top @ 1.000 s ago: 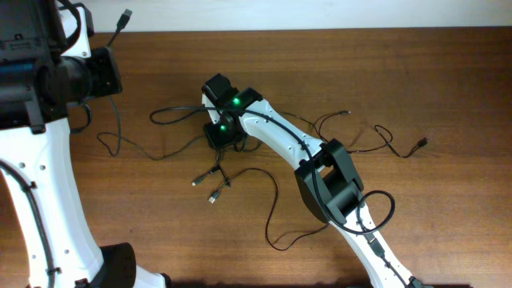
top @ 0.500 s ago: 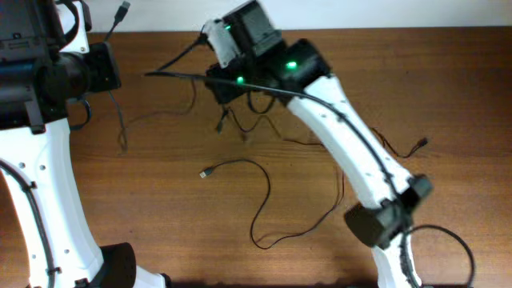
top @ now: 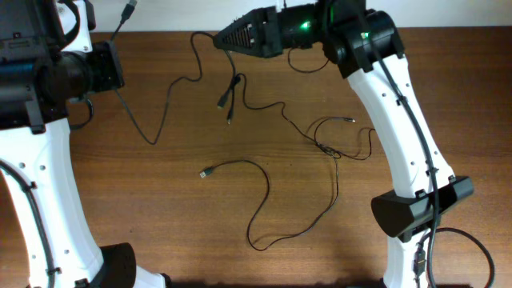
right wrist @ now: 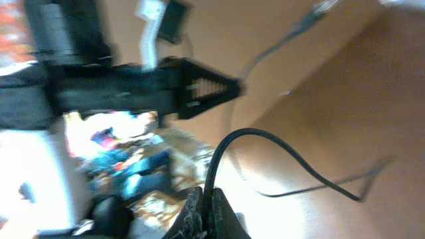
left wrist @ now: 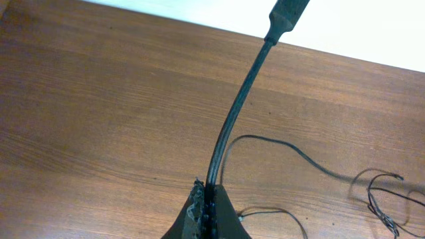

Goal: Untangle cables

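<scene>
Several thin black cables [top: 264,104] lie spread over the wooden table. My left gripper [top: 114,56] is shut on one cable just below its plug [top: 126,12]. In the left wrist view the jaws [left wrist: 209,207] pinch that cable and the plug [left wrist: 289,13] sticks up beyond the table's far edge. That strand sags above the table [top: 148,140] and rises to my right gripper [top: 218,40], raised at the back and shut on it. The right wrist view shows the jaws [right wrist: 207,199] closed on a cable [right wrist: 265,143]. A small knot [top: 328,148] remains at centre right.
A separate cable with a silvery plug [top: 204,173] loops toward the front [top: 256,240]. Two plug ends [top: 224,100] hang near the back centre. The right arm's white link [top: 400,120] crosses the table's right side. The left arm [top: 32,160] stands at the left edge.
My right arm has swung up and back from the table's centre, carrying a cable with it. The bundle has been pulled apart into longer strands; the left gripper stayed put.
</scene>
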`<state>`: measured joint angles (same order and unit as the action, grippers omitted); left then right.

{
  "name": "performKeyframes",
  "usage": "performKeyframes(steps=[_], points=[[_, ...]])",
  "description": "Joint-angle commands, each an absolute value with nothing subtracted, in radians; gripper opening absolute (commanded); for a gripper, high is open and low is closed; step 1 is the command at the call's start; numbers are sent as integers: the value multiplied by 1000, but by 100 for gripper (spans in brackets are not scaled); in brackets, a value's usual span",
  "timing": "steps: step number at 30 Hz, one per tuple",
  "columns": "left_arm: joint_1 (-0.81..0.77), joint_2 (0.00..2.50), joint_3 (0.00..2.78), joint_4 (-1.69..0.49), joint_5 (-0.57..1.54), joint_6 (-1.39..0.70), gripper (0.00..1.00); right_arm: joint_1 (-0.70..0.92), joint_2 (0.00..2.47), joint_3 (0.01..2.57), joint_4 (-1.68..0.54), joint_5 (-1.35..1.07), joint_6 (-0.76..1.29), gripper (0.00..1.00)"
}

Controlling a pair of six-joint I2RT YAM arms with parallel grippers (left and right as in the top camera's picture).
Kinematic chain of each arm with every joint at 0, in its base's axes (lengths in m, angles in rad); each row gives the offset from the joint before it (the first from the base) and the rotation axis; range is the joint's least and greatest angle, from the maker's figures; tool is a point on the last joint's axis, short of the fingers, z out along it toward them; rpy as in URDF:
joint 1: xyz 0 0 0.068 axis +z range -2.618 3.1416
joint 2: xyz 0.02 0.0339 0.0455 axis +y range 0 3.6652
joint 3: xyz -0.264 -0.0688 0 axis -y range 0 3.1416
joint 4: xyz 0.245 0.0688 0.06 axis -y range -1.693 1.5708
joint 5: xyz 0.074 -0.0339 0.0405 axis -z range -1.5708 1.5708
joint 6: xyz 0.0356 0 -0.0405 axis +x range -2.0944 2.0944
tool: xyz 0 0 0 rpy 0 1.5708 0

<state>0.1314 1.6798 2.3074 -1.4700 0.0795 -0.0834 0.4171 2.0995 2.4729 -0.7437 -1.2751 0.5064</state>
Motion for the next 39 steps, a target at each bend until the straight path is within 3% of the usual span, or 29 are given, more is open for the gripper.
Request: performKeyframes(steps=[1, 3, 5, 8, 9, 11, 17, 23, 26, 32, 34, 39], points=[[134, 1692, 2308, -1467, 105, -75, 0, 431, 2095, 2484, -674, -1535, 593, 4], [134, 1695, 2306, -1469, 223, -69, 0, 430, 2101, 2452, -756, -1330, 495, 4], [134, 1700, 2275, -1471, 485, 47, 0, 439, 2101, 2427, -937, -1023, 384, 4], [134, 1727, 2189, -1468, 630, 147, 0, 454, 2101, 2427, -965, -929, 363, 4], [134, 1746, 2123, -1470, 795, 284, 0, 453, 2101, 2427, -976, -900, 363, 4], [134, 1766, 2045, -1454, 917, 425, 0, 451, 2101, 2427, -977, -900, 371, 4], [131, 1821, 1997, -1275, 1170, 451, 5, 477, 2101, 2427, -984, -905, 401, 4], [50, 1903, 1997, -1236, 1182, 451, 12, 504, 2101, 2427, -984, -904, 409, 4], [46, 1906, 1997, -1163, 1182, 451, 33, 505, 2101, 2427, -995, -904, 409, 4], [46, 1906, 1997, -1069, 1193, 451, 39, 504, 2101, 2427, -995, -903, 408, 4], [46, 1906, 1997, -1063, 1185, 466, 59, 503, 2101, 2427, -996, -903, 408, 4], [49, 1906, 1997, -994, 1186, 548, 53, 504, 2101, 2427, -1007, -904, 408, 4]])
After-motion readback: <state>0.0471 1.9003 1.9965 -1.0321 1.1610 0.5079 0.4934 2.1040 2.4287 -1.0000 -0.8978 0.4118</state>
